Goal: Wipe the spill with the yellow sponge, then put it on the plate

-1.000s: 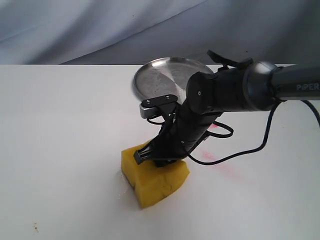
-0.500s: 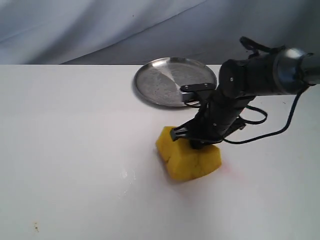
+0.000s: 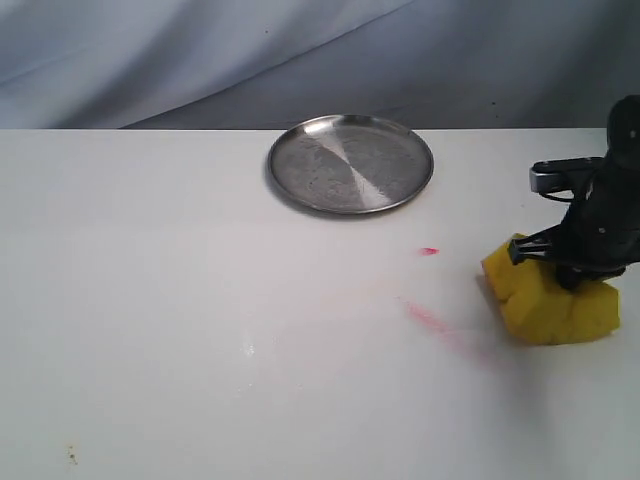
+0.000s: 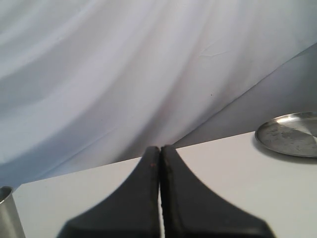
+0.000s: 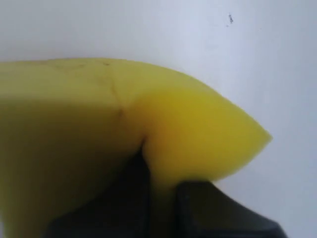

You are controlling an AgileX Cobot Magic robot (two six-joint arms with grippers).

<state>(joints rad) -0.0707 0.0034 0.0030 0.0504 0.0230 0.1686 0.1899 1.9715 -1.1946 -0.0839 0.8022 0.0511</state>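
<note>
Firmly clamping the bright yellow, blocky foam sponge (image 3: 555, 305) in the right gripper (image 3: 574, 272), seemingly pressing it on the white tabletop (image 3: 150, 300) for wiping, well apart from the round, shiny silver metal plate (image 3: 350, 165); holding the left gripper (image 4: 160, 198) pinched together, idle.

No legible text, label, brand, number or sign in exterior, left wrist or right wrist view.

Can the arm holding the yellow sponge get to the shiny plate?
Probably yes. The right gripper is shut on the yellow sponge, and only bare table with flat pink smears lies between it and the plate; nothing stands in between.
</note>
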